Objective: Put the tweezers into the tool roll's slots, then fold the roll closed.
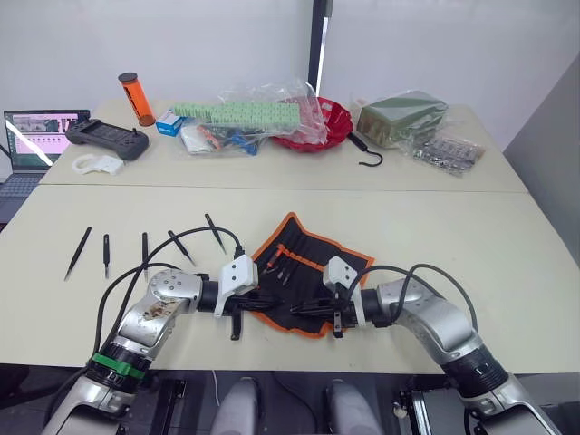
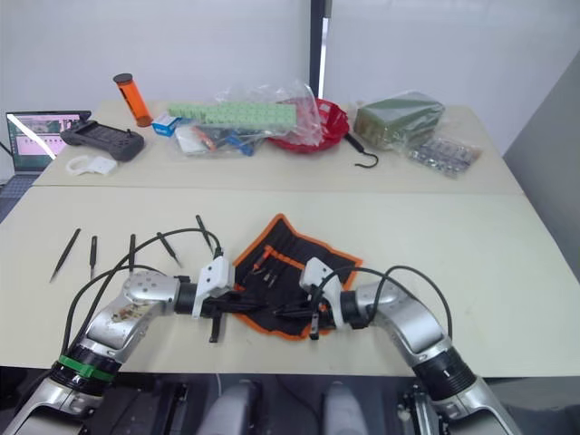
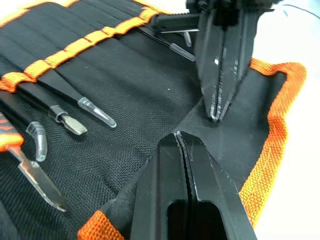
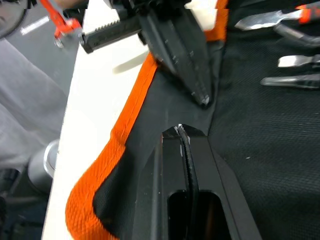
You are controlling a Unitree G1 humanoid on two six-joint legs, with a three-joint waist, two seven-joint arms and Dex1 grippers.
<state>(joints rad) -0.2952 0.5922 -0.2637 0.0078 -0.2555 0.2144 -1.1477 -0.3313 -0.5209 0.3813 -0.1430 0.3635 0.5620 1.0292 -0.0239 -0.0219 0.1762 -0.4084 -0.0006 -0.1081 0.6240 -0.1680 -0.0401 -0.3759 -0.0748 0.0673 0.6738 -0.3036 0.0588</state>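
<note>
Facing each other over your black orange-edged fabric tool roll (image 1: 308, 263), the left tool (image 3: 179, 137) and right tool (image 4: 181, 129) sit pinched closed; five slim black tweezers (image 1: 145, 246) lie far left on the table (image 1: 471, 236).

You are looking at two arms cased in silver-grey metal shells, each ending in a white plastic wrist block. Black cables are looping out from both forearms. The left arm is wearing a bright green band near its elbow, with a rust-stained patch on the rounded joint. The black two-fingered left gripper (image 3: 186, 150) and the matching black right gripper (image 4: 184, 137) are showing ridged inner faces.
</note>
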